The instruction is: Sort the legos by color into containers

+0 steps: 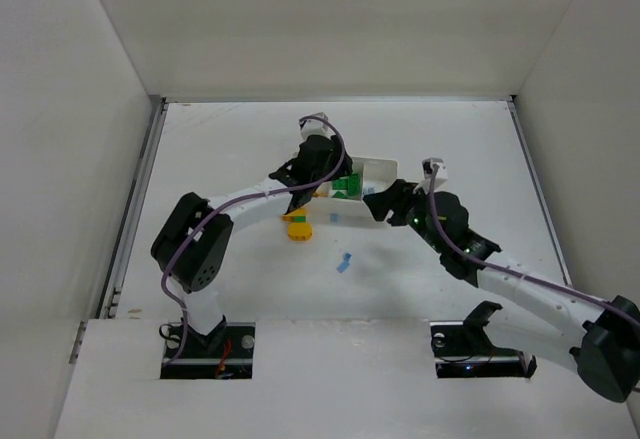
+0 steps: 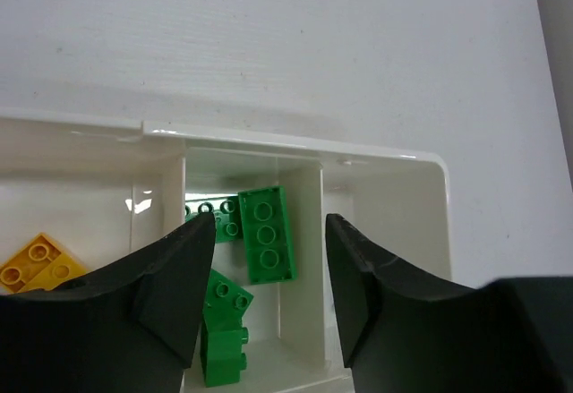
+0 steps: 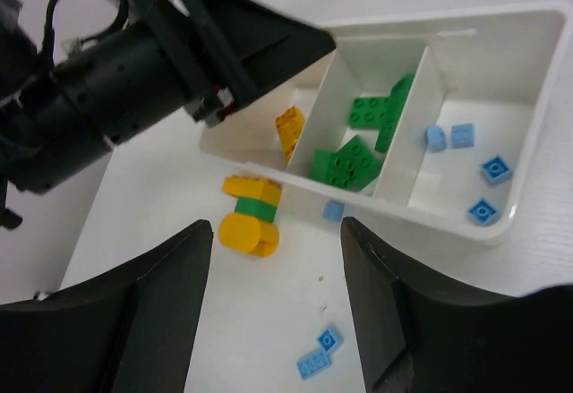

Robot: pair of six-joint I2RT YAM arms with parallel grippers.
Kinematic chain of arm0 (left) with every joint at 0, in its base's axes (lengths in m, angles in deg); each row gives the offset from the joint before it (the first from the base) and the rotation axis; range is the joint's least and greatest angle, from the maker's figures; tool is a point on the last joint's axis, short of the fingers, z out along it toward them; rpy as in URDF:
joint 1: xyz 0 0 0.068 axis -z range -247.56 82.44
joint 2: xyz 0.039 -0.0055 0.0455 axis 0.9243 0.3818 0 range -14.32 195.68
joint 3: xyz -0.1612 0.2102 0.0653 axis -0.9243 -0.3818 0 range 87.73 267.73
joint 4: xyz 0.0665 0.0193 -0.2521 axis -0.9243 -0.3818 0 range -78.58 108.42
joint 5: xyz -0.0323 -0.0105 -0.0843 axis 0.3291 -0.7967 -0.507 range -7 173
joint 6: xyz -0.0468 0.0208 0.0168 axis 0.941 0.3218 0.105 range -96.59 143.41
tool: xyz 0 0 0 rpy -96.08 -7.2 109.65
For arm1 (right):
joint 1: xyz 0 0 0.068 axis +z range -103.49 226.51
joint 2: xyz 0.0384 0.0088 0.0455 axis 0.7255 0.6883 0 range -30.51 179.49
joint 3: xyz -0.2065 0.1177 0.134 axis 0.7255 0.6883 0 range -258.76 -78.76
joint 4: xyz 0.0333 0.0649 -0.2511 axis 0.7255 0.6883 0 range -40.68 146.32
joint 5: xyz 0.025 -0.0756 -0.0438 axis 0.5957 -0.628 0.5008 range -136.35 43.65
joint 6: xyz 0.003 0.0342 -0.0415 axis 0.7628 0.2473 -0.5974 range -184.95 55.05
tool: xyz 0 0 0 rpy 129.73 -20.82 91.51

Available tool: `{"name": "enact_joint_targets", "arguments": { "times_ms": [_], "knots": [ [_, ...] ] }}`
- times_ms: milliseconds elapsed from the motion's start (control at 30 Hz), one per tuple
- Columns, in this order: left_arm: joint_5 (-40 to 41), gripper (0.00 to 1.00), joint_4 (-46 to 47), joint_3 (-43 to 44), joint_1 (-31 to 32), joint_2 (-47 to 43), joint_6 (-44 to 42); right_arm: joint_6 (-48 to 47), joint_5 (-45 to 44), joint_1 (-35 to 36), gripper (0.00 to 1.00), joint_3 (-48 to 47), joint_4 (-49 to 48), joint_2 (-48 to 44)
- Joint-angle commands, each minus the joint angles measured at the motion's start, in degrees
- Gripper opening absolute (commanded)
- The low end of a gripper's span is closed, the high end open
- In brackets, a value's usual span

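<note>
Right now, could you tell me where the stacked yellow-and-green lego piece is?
In the right wrist view, the yellow-and-green stack lies on the table just outside the white tray, at its yellow-brick end, left of a light blue brick.

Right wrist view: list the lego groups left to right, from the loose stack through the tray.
Loose yellow-and-green stack → yellow brick in the tray → green bricks → light blue bricks.
</note>
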Motion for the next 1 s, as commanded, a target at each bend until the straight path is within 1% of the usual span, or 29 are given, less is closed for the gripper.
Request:
{"name": "enact_joint_targets", "arguments": {
  "times_ms": [0,67,133,233,300,433,567,767,967],
  "knots": [
    [1.1,0.53,1.1,1.9,-0.4,-3.8,-1.5,-3.6,-0.7,4.2,0.67,-0.9,0.9,1.7],
    [1.3,0.55,0.1,0.5,-0.6,-6.2,-1.6,-5.1,-0.6,7.4,0.69,-1.6,0.6,4.2],
    [2.0,0.56,-0.8,-2.0,-0.9,-9.2,-1.3,-6.6,-0.8,11.0,0.72,-2.8,0.4,7.4],
    [4.0,0.56,-2.3,-7.7,-1.5,-15.2,-0.3,-8.1,-1.0,16.3,0.78,-5.8,-0.3,14.0],
    [5.2,0.56,-3.6,-11.9,-2.2,-19.7,0.9,-8.8,-1.8,18.4,0.82,-8.2,-0.5,18.8],
    [6.6,0.56,-6.7,-19.7,-4.1,-28.3,4.4,-9.4,-5.8,20.2,0.90,-13.4,-0.7,28.5],
    [6.6,0.56,-10.3,-25.3,-6.2,-33.8,7.4,-9.0,-8.7,20.5,0.94,-18.9,-0.1,37.0],
    [6.3,0.56,-12.3,-32.8,-10.2,-38.3,11.3,-8.7,-12.8,21.4,0.98,-25.7,0.6,45.4],
    [4.9,0.55,-12.4,-37.0,-13.5,-40.5,12.7,-8.8,-17.0,22.4,1.00,-32.6,3.5,52.3]
  ]
}}
